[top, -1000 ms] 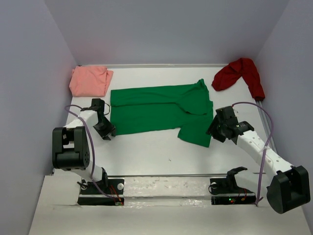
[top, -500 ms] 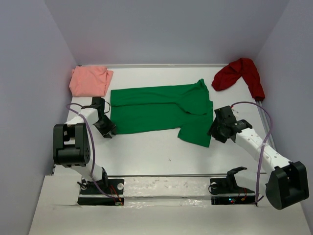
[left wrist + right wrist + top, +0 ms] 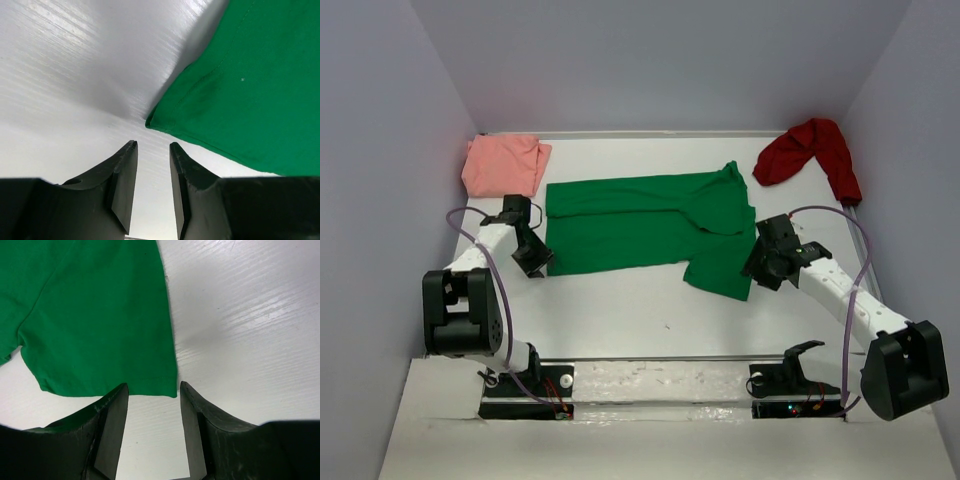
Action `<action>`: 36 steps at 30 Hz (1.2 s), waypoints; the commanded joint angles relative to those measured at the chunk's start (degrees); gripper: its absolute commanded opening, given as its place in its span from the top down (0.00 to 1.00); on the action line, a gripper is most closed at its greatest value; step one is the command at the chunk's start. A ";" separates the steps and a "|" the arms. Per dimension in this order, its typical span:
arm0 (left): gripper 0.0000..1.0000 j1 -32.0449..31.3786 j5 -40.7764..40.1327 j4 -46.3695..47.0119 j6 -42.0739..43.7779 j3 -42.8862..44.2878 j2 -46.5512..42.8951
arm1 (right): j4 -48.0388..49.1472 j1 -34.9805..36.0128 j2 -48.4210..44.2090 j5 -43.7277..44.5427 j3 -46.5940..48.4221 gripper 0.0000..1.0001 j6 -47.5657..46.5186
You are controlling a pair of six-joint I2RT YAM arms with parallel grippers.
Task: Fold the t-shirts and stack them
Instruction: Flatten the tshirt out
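three shirts: green shirt point(image 3: 640, 225) mid-frame, pink shirt point(image 3: 502, 165) upper left, red shirt point(image 3: 810, 150) upper right. two hands: left hand point(image 3: 536, 264), right hand point(image 3: 756, 272).

table point(image 3: 620, 300): white top, kinda glossy, walled in on three sides
green t-shirt point(image 3: 640, 225): laid out mostly flat mid-table, long side running left to right, a flap hanging toward the near edge at its right end
salmon-pink t-shirt point(image 3: 502, 165): folded squarish bundle just beside the green one's far-left corner
dark red t-shirt point(image 3: 810, 150): crumpled heap off the green one's far-right corner, small gap between them
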 commanded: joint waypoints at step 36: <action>1.00 -0.31 3.41 6.01 2.64 2.10 9.01 | -2.63 1.33 0.36 4.37 2.58 0.49 3.91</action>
